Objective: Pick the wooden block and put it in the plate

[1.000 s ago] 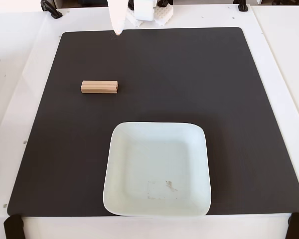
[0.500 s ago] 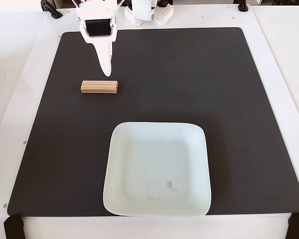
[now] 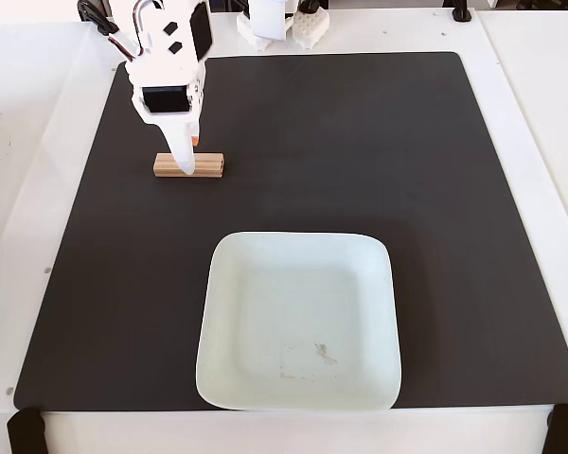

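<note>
Toward the upper left of the fixed view, the white arm (image 3: pixel 168 66) is seen reaching down over a black mat (image 3: pixel 435 189) that is laid on a white table (image 3: pixel 535 76). Below the arm's body, the gripper (image 3: pixel 186 163) is pointed at the mat, and its white fingers (image 3: pixel 181 151) are brought down onto the wooden block (image 3: pixel 206 166), which is overlapped at about its middle. A small orange detail is glimpsed just behind the white finger. Whether the fingers are spread or pressed against the wood cannot be told from this angle; contact appears likely but is not clearly shown. The block is laid flat on the mat with its long side running left to right, in the upper left part of the mat. Further right and lower, well apart from the block, the plate (image 3: pixel 229 322) is set on the mat near its front edge. Pale and square with rounded corners, it is marked by a few small specks on its inside, toward the lower middle.
</note>
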Controlling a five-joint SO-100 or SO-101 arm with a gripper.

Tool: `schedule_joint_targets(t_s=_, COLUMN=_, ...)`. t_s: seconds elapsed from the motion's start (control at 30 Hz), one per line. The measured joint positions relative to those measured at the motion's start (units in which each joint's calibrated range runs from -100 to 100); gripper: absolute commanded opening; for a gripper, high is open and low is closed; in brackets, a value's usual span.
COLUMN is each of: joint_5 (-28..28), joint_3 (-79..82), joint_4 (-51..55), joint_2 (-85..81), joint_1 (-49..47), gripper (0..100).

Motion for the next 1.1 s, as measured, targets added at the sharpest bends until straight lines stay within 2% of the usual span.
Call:
schedule_joint_targets(t_s=0.53, joint_5=0.00, joint_3=0.18, joint_4=-0.34, joint_2=1.36, joint_1=2.22, gripper=19)
schedule_joint_targets(t_s=0.83, joint_5=0.00, joint_3=6.76, joint_4=-9.52, joint_2=1.19, joint_1=2.90, gripper=18)
schedule_joint_targets(t_s=1.1, joint_5=0.05, joint_3=5.01, joint_4=-10.12, joint_2=4.68, joint_1=3.28, gripper=18)
